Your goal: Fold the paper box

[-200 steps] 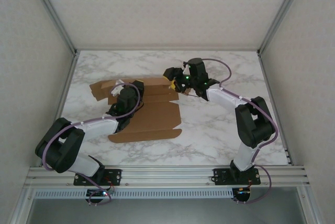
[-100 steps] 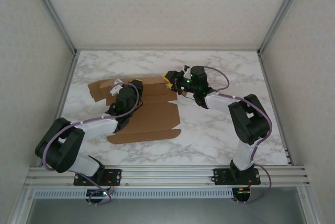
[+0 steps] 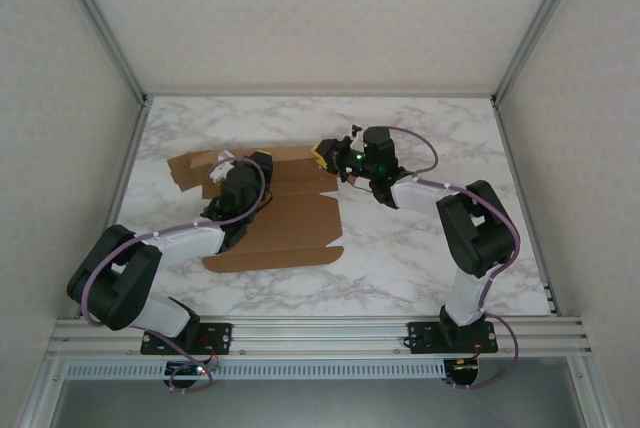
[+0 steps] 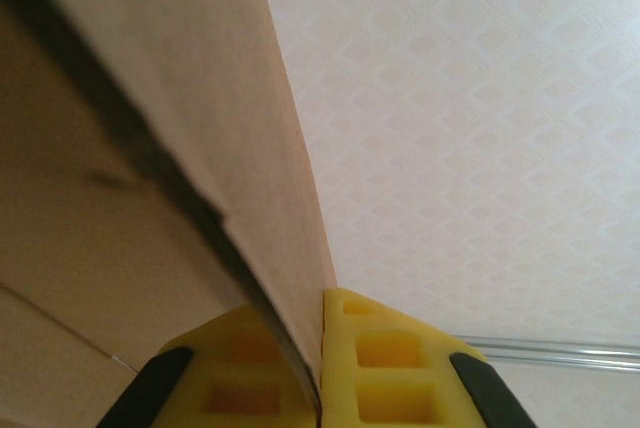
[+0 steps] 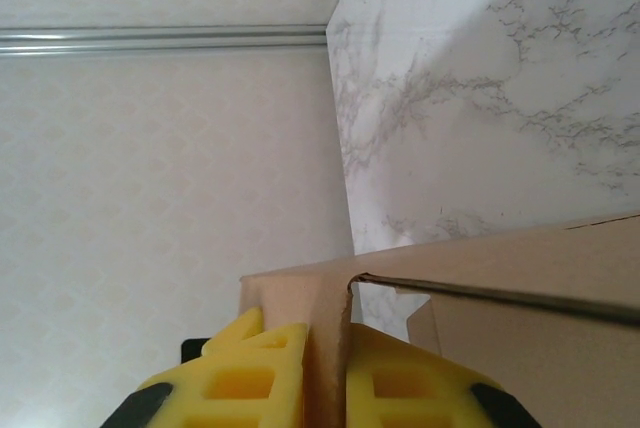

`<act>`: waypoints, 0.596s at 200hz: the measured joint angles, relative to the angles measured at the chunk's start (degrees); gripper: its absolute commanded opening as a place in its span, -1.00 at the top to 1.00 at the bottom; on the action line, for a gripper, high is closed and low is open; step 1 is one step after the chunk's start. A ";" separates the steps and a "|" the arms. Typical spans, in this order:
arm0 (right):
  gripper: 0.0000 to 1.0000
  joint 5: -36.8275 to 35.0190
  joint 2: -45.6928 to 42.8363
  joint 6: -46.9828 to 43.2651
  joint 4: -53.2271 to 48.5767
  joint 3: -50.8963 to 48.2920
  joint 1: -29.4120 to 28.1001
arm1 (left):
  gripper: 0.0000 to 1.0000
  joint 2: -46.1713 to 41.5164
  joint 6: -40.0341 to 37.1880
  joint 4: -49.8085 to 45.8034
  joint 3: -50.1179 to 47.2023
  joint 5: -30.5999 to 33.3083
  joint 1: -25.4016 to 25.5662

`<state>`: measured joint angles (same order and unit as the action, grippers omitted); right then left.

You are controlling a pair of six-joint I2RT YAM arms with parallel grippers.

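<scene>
Top external: right fingers [image 3: 322, 157] shifted left; they and left fingers [image 4: 385, 358] pinch paper box [image 3: 290, 228].

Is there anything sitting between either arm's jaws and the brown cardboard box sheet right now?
Nothing visible does. The left jaws are shut on a raised panel of the plain brown cardboard box, and the right jaws pinch a flap at its far right corner.

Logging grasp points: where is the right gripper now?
Top view: the right gripper sits at the far right corner of the paper box, clamped on its flap.
</scene>
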<state>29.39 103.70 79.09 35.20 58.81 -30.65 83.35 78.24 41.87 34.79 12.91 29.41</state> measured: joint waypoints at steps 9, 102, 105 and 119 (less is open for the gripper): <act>0.73 -0.26 -0.17 -0.61 -0.59 0.00 -0.09 | 1.00 0.00 0.02 -0.09 -0.11 -0.15 0.00; 0.73 -1.99 -0.96 -2.84 -2.25 -0.57 -0.70 | 1.00 0.00 1.25 0.37 -1.18 -0.72 -0.07; 0.70 -2.10 -1.07 -2.80 -2.49 -0.59 -0.72 | 1.00 0.00 1.31 0.37 -1.20 -0.83 -0.07; 0.54 -2.56 -1.42 -3.41 -3.39 -0.63 -0.81 | 1.00 0.00 1.49 0.44 -1.31 -1.20 -0.07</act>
<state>26.83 102.28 75.68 31.81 58.17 -31.46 83.35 79.72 42.30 33.47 11.70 29.34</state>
